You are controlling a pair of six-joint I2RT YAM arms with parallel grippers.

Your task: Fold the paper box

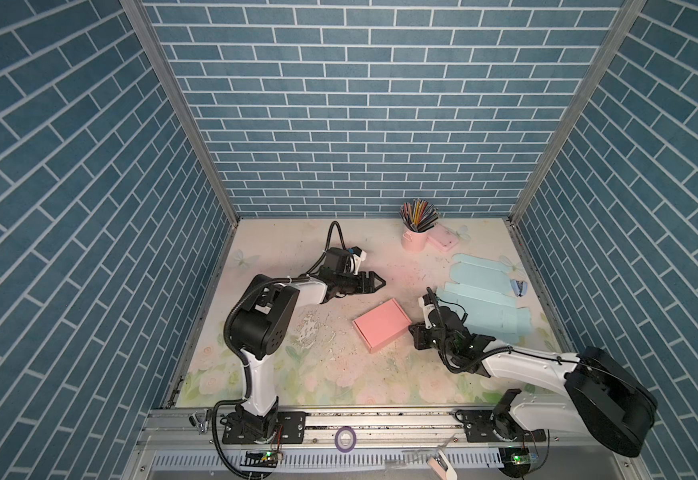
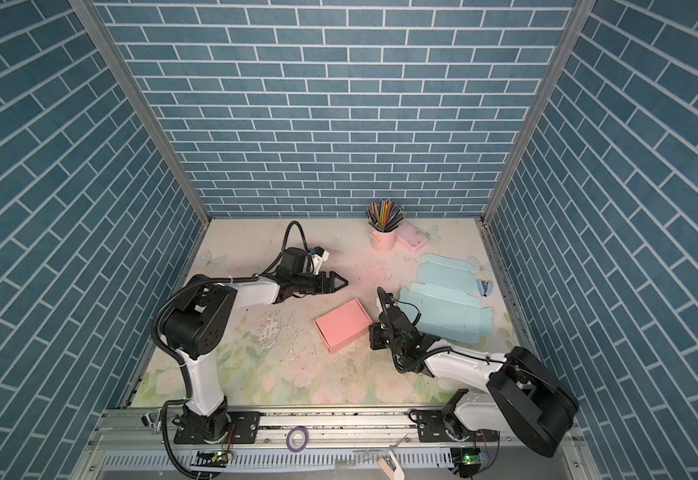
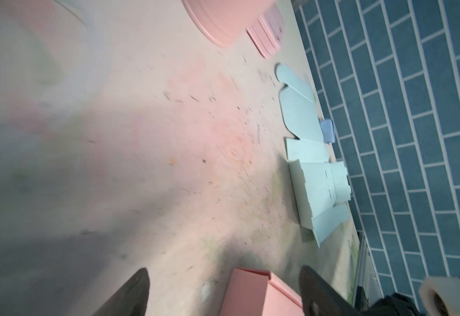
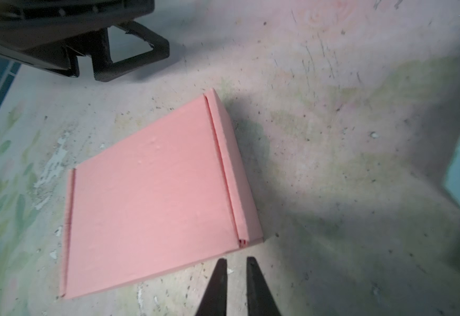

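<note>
The paper box (image 1: 381,325) (image 2: 343,326) is pink, folded shut and lies flat mid-table; its lid and side flap fill the right wrist view (image 4: 152,197), and one corner shows in the left wrist view (image 3: 253,295). My left gripper (image 1: 381,282) (image 2: 344,282) (image 3: 223,273) hovers just behind the box, jaws wide open and empty; the right wrist view also shows this left gripper (image 4: 130,54). My right gripper (image 1: 411,330) (image 2: 372,332) (image 4: 237,260) sits at the box's right edge, apart from it. Its fingers stand a narrow gap apart with nothing between them.
Flat light-blue box blanks (image 1: 480,299) (image 3: 305,169) lie at the right, with a small blue stapler (image 1: 519,286) beside them. A pink cup of pencils (image 1: 415,237) and a pink case (image 1: 442,240) stand at the back. A purple tape ring (image 1: 345,438) rests on the front rail.
</note>
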